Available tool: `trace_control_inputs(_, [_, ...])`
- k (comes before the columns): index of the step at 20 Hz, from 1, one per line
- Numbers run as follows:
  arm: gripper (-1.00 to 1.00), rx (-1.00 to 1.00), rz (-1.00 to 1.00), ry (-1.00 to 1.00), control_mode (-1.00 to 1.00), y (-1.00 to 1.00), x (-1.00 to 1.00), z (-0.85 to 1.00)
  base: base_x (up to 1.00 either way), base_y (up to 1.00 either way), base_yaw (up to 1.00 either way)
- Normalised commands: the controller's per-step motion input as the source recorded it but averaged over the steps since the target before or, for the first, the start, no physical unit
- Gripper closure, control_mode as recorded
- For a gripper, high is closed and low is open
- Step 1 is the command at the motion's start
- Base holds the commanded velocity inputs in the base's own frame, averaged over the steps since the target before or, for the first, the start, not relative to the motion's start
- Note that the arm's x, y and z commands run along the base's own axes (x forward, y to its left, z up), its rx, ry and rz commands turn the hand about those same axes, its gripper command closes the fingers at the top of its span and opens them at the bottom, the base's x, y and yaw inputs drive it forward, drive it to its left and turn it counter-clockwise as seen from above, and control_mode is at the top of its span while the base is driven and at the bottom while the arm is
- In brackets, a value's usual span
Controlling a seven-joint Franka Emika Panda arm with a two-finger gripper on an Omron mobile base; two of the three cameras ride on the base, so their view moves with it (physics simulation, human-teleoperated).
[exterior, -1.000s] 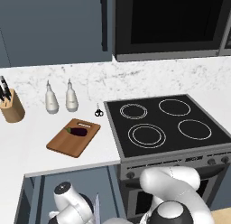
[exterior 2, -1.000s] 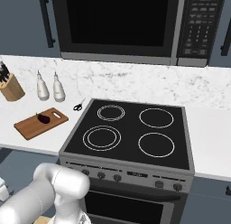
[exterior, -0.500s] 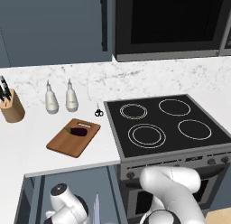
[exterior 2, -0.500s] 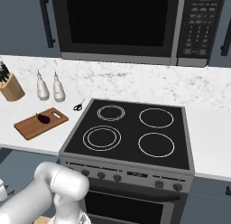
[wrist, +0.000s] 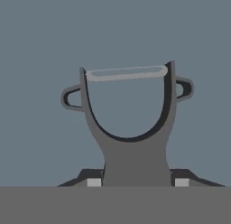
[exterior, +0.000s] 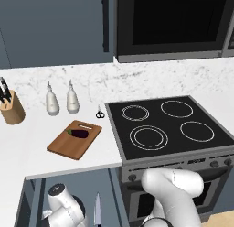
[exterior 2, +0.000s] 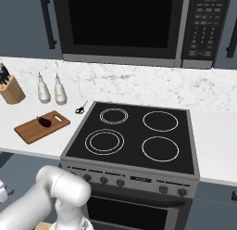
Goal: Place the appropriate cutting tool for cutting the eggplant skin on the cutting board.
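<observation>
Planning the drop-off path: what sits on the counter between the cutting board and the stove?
Nothing lies directly between the cutting board and stove; bare white counter shows there in both base views. Small black scissors lie farther back.

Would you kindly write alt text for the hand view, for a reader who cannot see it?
A small dull-grey peeler with a wide forked head, a pale blade bridging its prongs, points up against a plain blue-grey surface. Its stubby handle sits between the gripper's two dark finger tips, one on each side.
</observation>
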Motion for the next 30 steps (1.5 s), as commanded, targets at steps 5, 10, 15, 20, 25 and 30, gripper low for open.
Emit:
trace_control_inputs(5, [1.00, 0.01, -0.05, -0.10, -1.00, 0.01, -0.28, 0.05, 0.00, 0.00, 0.00])
trace_control_inputs(10, [1.00, 0.01, -0.11, -0.10, -1.00, -0.01, -0.19, 0.80, 0.00, 0.00, 0.00])
trace_control_inputs(15, [1.00, 0.08, -0.16, -0.06, -1.00, -0.22, -0.05, 1.00, 0.00, 0.00, 0.00])
trace_control_inputs(20, [1.00, 0.09, -0.18, -0.01, -1.00, -0.54, -0.27, 1.00, 0.00, 0.00, 0.00])
trace_control_inputs(25, [1.00, 0.12, -0.18, -0.12, -1.00, -0.72, -0.13, 1.00, 0.00, 0.00, 0.00])
trace_control_inputs(30, [1.00, 0.10, -0.14, -0.15, -1.00, -0.72, 0.00, 0.97, 0.00, 0.00, 0.00])
